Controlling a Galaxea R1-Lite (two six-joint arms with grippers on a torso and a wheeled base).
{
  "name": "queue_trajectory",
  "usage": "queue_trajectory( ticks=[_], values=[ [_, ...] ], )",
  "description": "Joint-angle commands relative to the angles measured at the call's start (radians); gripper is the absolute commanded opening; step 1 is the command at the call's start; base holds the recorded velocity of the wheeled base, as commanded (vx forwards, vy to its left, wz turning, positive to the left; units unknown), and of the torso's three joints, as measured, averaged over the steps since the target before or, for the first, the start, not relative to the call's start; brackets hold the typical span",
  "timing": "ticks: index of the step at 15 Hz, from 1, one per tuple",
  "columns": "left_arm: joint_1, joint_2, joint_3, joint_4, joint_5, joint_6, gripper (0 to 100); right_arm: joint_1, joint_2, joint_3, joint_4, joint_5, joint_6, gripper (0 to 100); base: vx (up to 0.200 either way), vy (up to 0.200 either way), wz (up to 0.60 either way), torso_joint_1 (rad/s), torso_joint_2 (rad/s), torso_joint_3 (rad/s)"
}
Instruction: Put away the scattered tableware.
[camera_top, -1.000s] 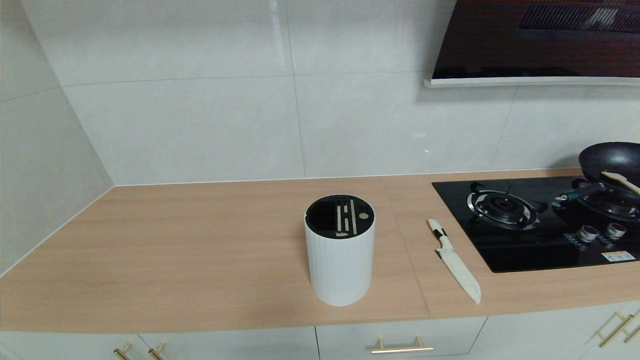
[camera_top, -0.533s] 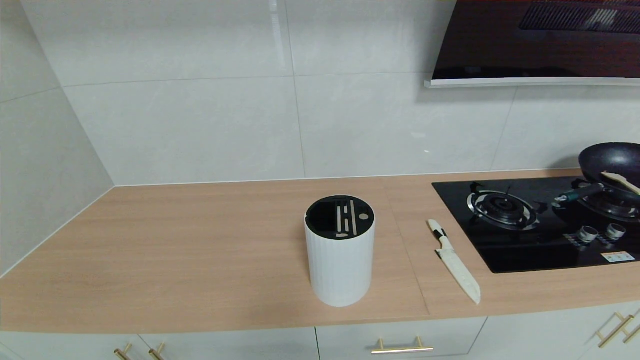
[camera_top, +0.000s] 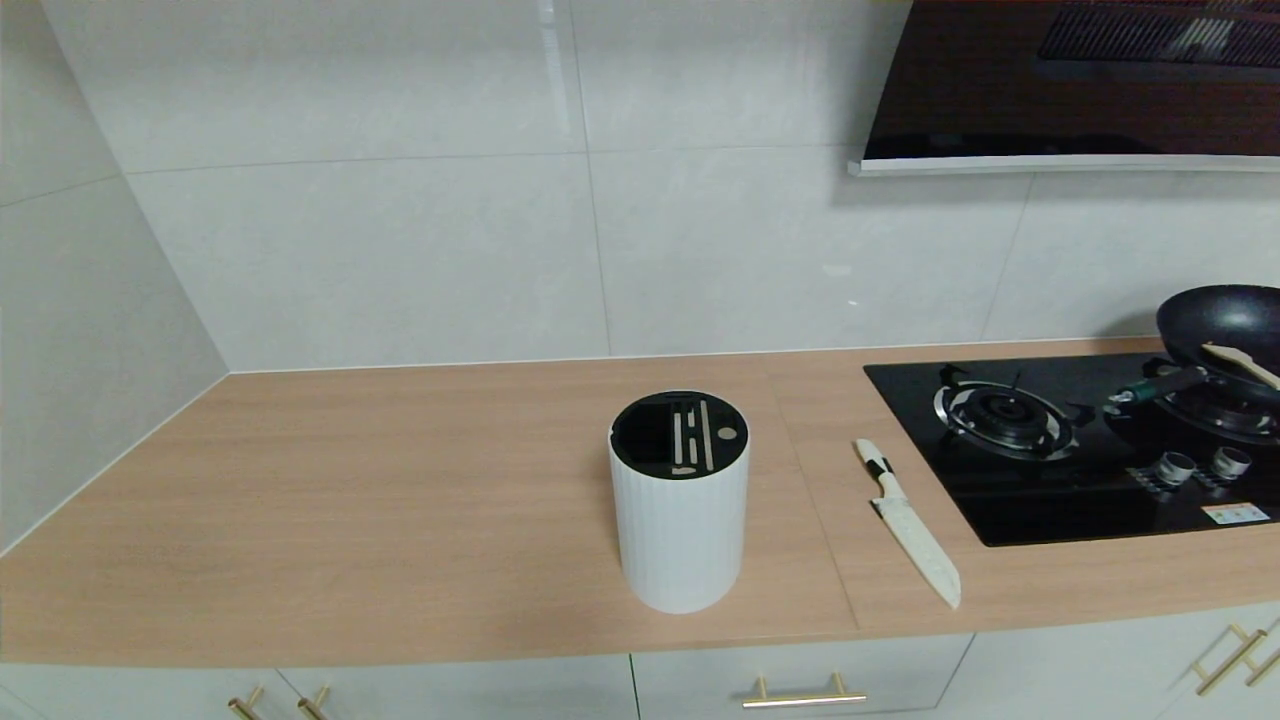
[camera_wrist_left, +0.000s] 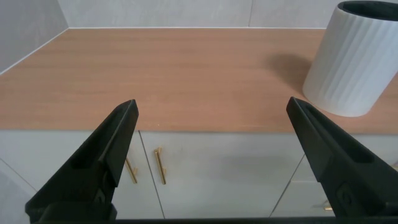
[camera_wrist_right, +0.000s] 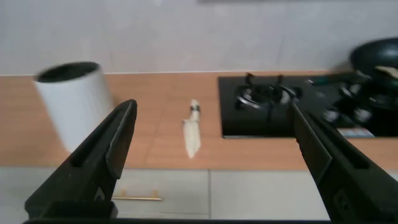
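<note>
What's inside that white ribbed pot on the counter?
The white ribbed pot is capped by a black insert with narrow slots, a round hole and one wider opening. Nothing sticks out. Below the openings it is dark, so the bottom is hidden.

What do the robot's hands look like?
The left gripper has two matte black jaws, shaped like flat wedges that narrow to blunt tips. The right gripper has the same black, wedge-shaped pair.
</note>
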Motion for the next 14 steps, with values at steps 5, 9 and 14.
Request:
queue_trajectory(
  ticks=[5, 9, 14],
  values=[
    [0.0, 0.0, 0.0, 0.0, 0.0, 0.0, 100, 0.105, 0.98, -0.409, -0.016, 0.021, 0.005, 100, 0.0, 0.0, 0.0, 0.0, 0.0, 0.0],
    [0.0, 0.0, 0.0, 0.0, 0.0, 0.0, 100, 0.127, 1.308, -0.558, -0.09, -0.011, 0.0, 100, 0.0, 0.0, 0.0, 0.0, 0.0, 0.0],
    [0.0, 0.0, 0.0, 0.0, 0.0, 0.0, 100, 0.157, 1.567, -0.648, -0.127, -0.008, -0.018, 100, 0.0, 0.0, 0.0, 0.0, 0.0, 0.0]
  ],
)
